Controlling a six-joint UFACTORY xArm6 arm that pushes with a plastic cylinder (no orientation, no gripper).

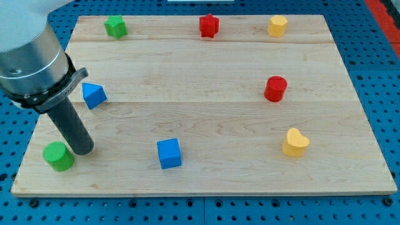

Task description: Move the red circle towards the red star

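The red circle point(275, 89) is a short red cylinder at the view's right, about mid-height on the wooden board point(206, 69). The red star point(209, 25) sits near the board's top edge, centre, up and to the left of the red circle. My tip point(82, 150) rests on the board at the lower left, far from both red blocks. It stands just right of the green circle point(58, 156) and below the blue triangle point(94, 95).
A green star-like block point(115, 27) is at the top left and a yellow block point(278, 25) at the top right. A blue cube point(169, 154) sits at bottom centre. A yellow heart point(295, 142) lies below the red circle.
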